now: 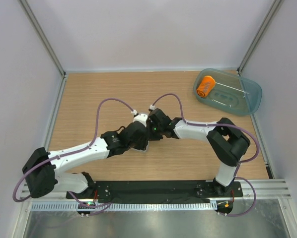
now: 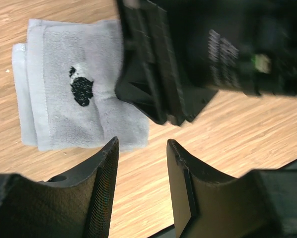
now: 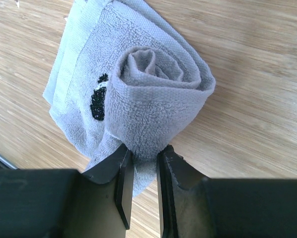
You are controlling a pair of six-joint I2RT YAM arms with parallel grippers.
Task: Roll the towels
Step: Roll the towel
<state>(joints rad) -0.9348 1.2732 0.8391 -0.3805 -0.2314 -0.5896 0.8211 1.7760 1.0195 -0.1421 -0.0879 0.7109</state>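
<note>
The right gripper (image 3: 144, 154) is pinched on the half-rolled grey towel (image 3: 156, 94) at mid-table, while the left gripper (image 2: 141, 148) is spread and empty just beside it. The roll should be kept tight and its flat tail pinned. The wooden table (image 1: 89, 94) is walled by pale panels (image 1: 138, 34); the orange towel (image 1: 205, 86) lies rolled in the tub (image 1: 250, 96).

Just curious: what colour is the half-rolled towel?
The towel is light grey, clearest from the right wrist.

The grey towel (image 3: 153, 99) held by the black right gripper (image 3: 144, 157) is marked with a black blotch; the table (image 3: 258, 74) beyond is grained tan.
</note>
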